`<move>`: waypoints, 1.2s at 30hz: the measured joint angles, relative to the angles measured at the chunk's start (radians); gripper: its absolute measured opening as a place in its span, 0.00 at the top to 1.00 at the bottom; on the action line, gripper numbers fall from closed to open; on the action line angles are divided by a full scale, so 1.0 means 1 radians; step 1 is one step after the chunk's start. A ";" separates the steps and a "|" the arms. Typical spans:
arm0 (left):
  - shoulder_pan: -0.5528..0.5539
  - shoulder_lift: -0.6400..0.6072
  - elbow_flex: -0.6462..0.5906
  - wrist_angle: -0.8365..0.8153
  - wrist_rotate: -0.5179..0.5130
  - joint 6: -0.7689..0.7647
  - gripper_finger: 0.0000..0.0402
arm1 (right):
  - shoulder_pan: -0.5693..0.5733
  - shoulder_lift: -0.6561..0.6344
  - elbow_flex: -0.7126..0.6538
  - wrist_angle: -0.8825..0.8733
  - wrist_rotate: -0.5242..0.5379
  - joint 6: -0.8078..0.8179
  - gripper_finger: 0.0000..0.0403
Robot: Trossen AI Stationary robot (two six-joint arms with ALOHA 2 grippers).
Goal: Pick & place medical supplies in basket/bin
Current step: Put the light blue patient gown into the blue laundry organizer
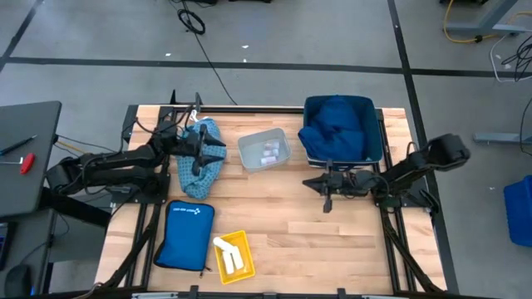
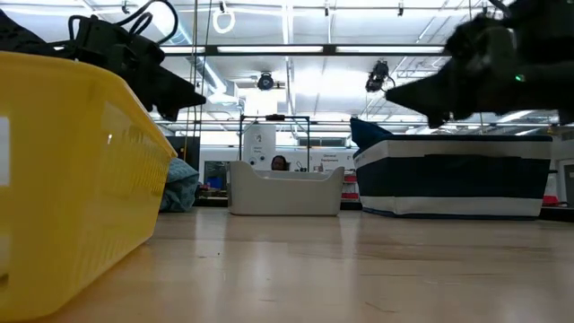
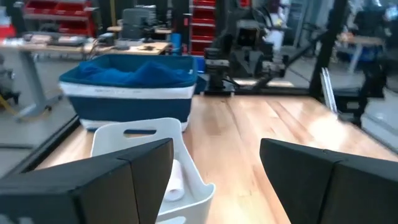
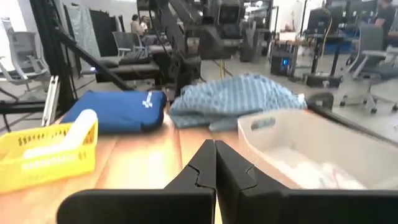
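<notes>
Now the left gripper (image 1: 218,149), jaws apart, hovers over crumpled light blue patterned cloth (image 1: 199,169), centre-left; right gripper (image 1: 312,183) pinched together, mid-frame.

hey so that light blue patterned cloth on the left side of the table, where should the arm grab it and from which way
Grab the light blue patterned cloth at a raised fold near the top of the heap, coming straight down from above. It lies crumpled and loose on the table, so there is no firm edge to pinch from the side. The left gripper, fingers open, is right at its edge and seems best placed.
</notes>
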 joint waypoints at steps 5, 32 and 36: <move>0.000 -0.003 0.002 0.006 -0.027 -0.122 0.39 | 0.000 -0.030 -0.058 0.000 0.001 0.044 0.98; -0.321 0.062 0.597 -1.270 -0.692 -0.094 0.24 | 0.000 -0.026 -0.062 -0.154 -0.057 0.104 0.66; -0.320 0.121 0.630 -1.423 -0.775 -0.182 0.24 | 0.000 -0.026 -0.062 -0.178 -0.057 0.112 0.64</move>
